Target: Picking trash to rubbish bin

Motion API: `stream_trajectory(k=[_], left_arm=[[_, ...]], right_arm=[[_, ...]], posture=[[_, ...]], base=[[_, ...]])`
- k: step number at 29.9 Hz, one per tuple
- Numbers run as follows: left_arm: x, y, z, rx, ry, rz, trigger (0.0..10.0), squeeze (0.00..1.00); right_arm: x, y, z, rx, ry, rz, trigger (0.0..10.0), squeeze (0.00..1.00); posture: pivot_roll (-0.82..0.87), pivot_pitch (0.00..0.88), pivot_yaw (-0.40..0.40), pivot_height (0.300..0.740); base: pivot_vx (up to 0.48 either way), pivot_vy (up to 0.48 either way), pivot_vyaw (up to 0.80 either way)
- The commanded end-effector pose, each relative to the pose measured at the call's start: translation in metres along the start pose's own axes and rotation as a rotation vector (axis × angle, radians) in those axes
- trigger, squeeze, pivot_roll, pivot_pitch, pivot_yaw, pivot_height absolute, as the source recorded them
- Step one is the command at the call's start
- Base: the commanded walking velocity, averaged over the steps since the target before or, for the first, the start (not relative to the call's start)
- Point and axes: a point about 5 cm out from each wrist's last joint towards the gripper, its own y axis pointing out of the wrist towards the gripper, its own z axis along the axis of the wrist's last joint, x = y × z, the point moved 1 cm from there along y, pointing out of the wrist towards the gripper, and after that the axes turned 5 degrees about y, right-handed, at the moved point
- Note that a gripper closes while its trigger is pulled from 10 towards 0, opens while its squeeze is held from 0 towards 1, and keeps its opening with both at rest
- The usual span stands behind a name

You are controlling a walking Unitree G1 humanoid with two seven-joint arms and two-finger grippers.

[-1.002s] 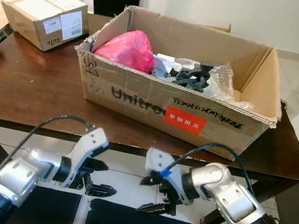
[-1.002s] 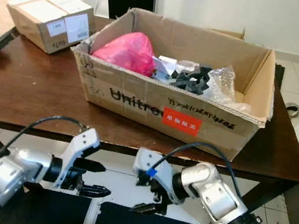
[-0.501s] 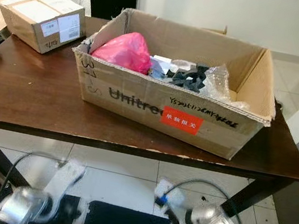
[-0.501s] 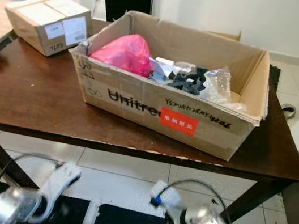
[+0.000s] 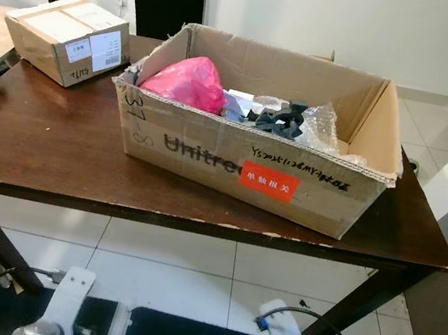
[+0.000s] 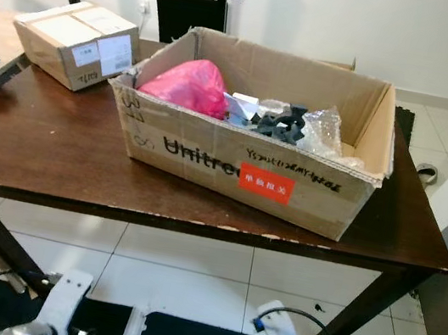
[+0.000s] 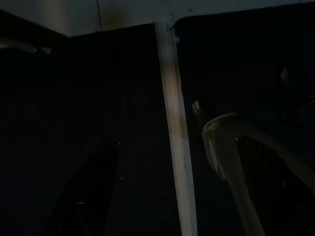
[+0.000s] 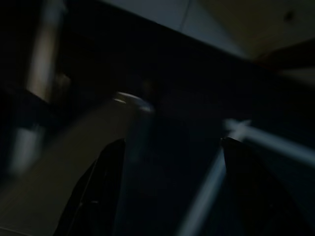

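Dark wooden table [image 5: 54,156] stands before you on a pale tiled floor, carrying an open cardboard box [image 5: 241,166] lettered "Unitree" with a red label on its near wall. The trash sits inside it: a pink plastic bag [image 5: 185,81] at the left, black foam pieces [image 5: 279,118] in the middle, clear bubble wrap [image 5: 325,129] to the right. No rubbish bin can be seen.

Both arms hang low, below the table's near edge. In the wrist views the left gripper [image 7: 170,196] and right gripper [image 8: 162,196] each show two fingers well apart with nothing between, so both look open and empty.

Your likeliest trouble is raising an arm straight into the table edge, or catching the box's tall near wall and shoving it. The bubble wrap may slip when pinched.

A smaller taped carton [image 5: 67,38] sits at the far left, and a black chair back [image 5: 160,6] stands behind the table.
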Motion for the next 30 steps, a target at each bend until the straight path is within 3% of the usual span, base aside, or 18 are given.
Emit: stream_trajectory(k=[1,3,7,12,16,19,22,23,25,30], left_arm=[[0.004,0.001,-0.006,-0.01,-0.008,0.005,10.0,0.0],[0.005,0.002,-0.004,0.012,-0.052,0.013,10.0,0.0],[0.011,0.004,-0.004,0.012,-0.023,-0.058,10.0,0.0],[0.012,0.007,-0.001,0.043,-0.129,0.012,10.0,0.0],[0.019,0.009,-0.002,0.042,-0.145,0.027,10.0,0.0],[0.03,0.01,-0.004,0.035,-0.153,0.021,10.0,0.0],[0.033,0.01,-0.005,0.039,-0.153,0.02,10.0,0.0],[0.045,0.012,-0.006,0.031,-0.155,-0.002,10.0,0.0],[0.045,0.012,-0.006,0.031,-0.155,-0.002,10.0,0.0],[0.066,0.014,-0.004,0.021,-0.147,-0.023,10.0,0.0]], right_arm=[[-0.001,0.0,-0.006,0.01,0.082,-0.017,10.0,0.0],[-0.001,0.001,-0.007,0.031,0.129,-0.047,10.0,0.0],[0.001,0.001,-0.009,0.058,0.139,-0.135,10.0,0.0],[0.003,0.0,-0.009,0.08,0.179,-0.143,10.0,0.0],[0.004,0.0,-0.01,0.074,0.177,-0.151,10.0,0.0],[0.005,0.0,-0.014,0.079,0.239,-0.174,10.0,0.0],[0.005,0.0,-0.016,0.067,0.239,-0.178,10.0,0.0],[0.003,0.0,-0.019,0.051,0.22,-0.164,10.0,0.0],[0.003,0.0,-0.019,0.051,0.22,-0.164,10.0,0.0],[0.002,0.0,-0.022,0.056,0.218,-0.155,10.0,0.0]], posture=[[-0.07,0.106,0.038,0.74],[-0.07,0.111,0.046,0.74],[-0.05,0.114,0.06,0.74],[-0.06,0.109,0.041,0.74],[-0.05,0.103,0.034,0.74],[-0.06,0.095,0.024,0.74],[-0.06,0.093,0.024,0.74],[-0.06,0.09,0.027,0.74],[-0.06,0.09,0.027,0.74],[-0.06,0.099,0.022,0.74]], base=[[0.0,0.0,0.0],[0.0,0.0,0.0],[0.0,0.0,0.0],[0.0,0.0,0.0],[0.0,0.0,0.0],[0.0,0.0,0.0],[0.0,0.0,0.0],[0.0,0.0,0.0],[0.0,0.0,0.0],[0.0,0.0,0.0]])
